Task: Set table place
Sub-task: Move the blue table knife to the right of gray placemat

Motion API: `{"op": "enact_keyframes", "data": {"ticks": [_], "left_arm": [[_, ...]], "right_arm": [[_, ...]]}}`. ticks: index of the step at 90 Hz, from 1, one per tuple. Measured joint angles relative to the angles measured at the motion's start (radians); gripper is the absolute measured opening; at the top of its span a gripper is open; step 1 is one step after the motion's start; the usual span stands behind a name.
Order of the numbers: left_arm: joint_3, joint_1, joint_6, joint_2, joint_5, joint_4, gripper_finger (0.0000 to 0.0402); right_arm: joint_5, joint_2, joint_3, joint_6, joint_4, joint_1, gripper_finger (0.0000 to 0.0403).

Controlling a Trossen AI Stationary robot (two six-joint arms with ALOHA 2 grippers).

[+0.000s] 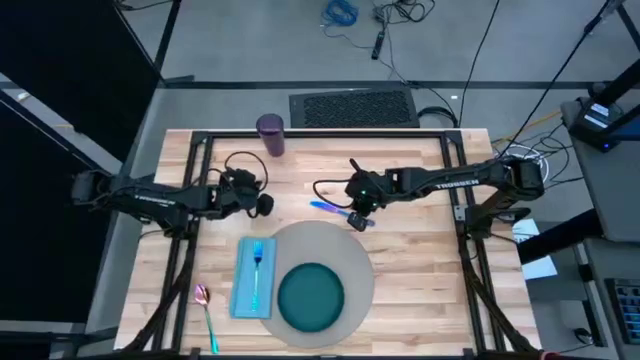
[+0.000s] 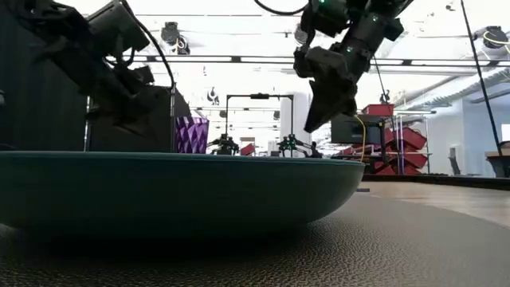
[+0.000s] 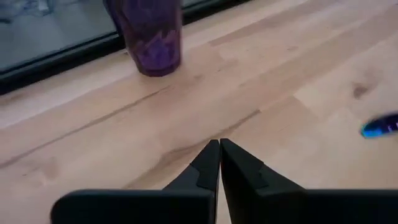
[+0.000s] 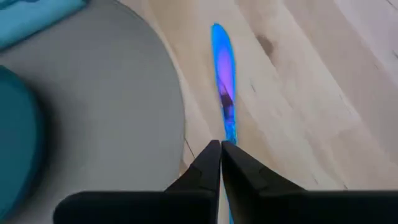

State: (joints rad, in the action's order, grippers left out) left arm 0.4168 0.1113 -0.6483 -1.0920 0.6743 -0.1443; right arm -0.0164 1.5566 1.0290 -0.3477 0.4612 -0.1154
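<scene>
The round grey mat (image 1: 352, 258) lies near the table's front edge. On it is the teal plate (image 1: 310, 297); mostly on the table at its left edge is the light blue napkin (image 1: 244, 292) with the blue fork (image 1: 257, 262) on top. The pink-bowled spoon (image 1: 205, 312) lies on the table left of the napkin. The purple cup (image 1: 270, 135) stands at the far edge. My right gripper (image 1: 357, 216) is shut with nothing in it, just above the blue knife (image 1: 328, 208), just beyond the mat's far rim. My left gripper (image 1: 262, 204) is shut with nothing in it, above bare wood left of the knife. My right gripper has its two fingers above the narrow part (image 4: 229, 127) of the blue knife, which lies on the table. The wide blade (image 4: 220, 56) sticks out ahead toward the table's left, and a short end (image 1: 364, 222) shows behind the fingers. The fingers lie along the knife.
The table's black frame (image 1: 320, 133) runs along the far edge, with a dark grille (image 1: 352, 106) beyond it. Bare wood lies between the cup and the mat, and right of the mat. In the low view the plate's rim (image 2: 159, 191) hides most of the tabletop.
</scene>
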Motion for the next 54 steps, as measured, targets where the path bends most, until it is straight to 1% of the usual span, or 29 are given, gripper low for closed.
{"op": "enact_keyframes", "data": {"ticks": [9,18,37,45,54], "left_arm": [[0.0,0.015,0.027,0.0,0.003,0.055,0.0],[0.0,0.02,0.083,0.0,0.004,0.094,0.0],[0.0,0.02,0.086,0.0,-0.009,0.107,0.0],[0.0,0.02,0.081,0.0,-0.01,0.117,0.0],[0.0,0.02,0.081,0.0,-0.013,0.118,0.0]], "right_arm": [[0.016,0.0,0.0,-0.006,-0.02,0.0,0.0036],[0.017,0.0,0.0,-0.018,-0.02,0.0,0.0072],[0.017,0.007,0.0,-0.018,-0.036,0.0,0.0151],[0.018,0.013,0.0,-0.021,-0.052,0.0,0.0167],[0.018,0.021,0.0,0.006,-0.095,0.012,0.0172]]}}
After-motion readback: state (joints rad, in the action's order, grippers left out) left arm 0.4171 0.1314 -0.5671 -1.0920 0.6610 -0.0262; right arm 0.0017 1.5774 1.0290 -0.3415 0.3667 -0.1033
